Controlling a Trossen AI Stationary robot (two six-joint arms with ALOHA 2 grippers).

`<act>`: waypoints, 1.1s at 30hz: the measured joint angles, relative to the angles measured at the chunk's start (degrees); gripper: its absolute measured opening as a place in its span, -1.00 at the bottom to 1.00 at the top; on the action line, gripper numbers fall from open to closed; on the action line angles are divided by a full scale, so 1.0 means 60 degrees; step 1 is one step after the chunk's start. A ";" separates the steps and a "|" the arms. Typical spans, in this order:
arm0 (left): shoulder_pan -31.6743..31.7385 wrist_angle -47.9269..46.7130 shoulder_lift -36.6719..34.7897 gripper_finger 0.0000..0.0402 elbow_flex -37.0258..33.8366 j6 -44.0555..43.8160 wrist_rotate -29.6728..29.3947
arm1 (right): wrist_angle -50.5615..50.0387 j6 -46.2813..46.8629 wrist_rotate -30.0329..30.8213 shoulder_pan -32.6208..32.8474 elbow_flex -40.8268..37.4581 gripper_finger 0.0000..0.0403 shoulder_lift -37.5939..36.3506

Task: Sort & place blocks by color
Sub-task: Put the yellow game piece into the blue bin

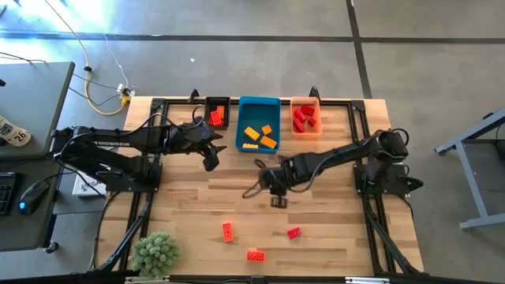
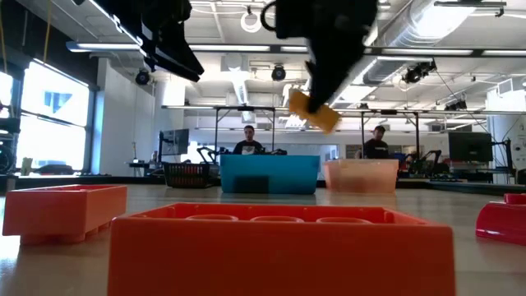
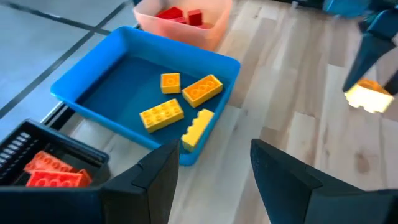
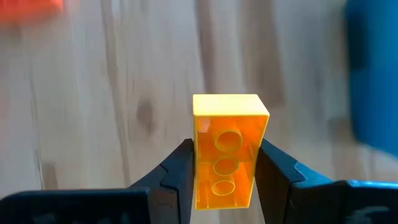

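My right gripper hangs over the table's middle, shut on a yellow-orange block, which also shows in the low view. My left gripper stands open and empty above the table, near the blue bin's near left corner. That bin holds several yellow blocks; one yellow block leans on its near wall. The black bin holds orange-red blocks, and the orange bin holds red ones. Three loose blocks lie flat near the front edge. My right gripper pinches the block's two long sides between its two fingers. The fingers slant down from above and lie along the block. Its hollow underside faces the wrist camera. The block is lifted clear of the table and hangs tilted below the fingertips.
A small green plant stands at the table's near left corner. A dark cable loops in the air at my right arm's wrist. Bare wood lies between the bins and the loose blocks. Two people sit in the room beyond the far edge.
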 joint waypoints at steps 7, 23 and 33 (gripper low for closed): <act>0.0635 -0.0035 0.0002 -0.07 0.0000 -0.0009 0.0002 | 0.0902 -0.0837 0.0609 -0.0854 0.1015 -0.47 0.0000; 0.1591 -0.0462 0.0001 -0.07 0.0000 -0.0881 0.0002 | 0.2506 -0.2451 0.0848 -0.3980 0.1761 -0.47 0.0087; 0.1879 -0.0418 0.0000 -0.07 0.0000 -0.2066 0.0009 | 0.3432 -0.2601 -0.0111 -0.5898 0.1761 -0.47 0.1081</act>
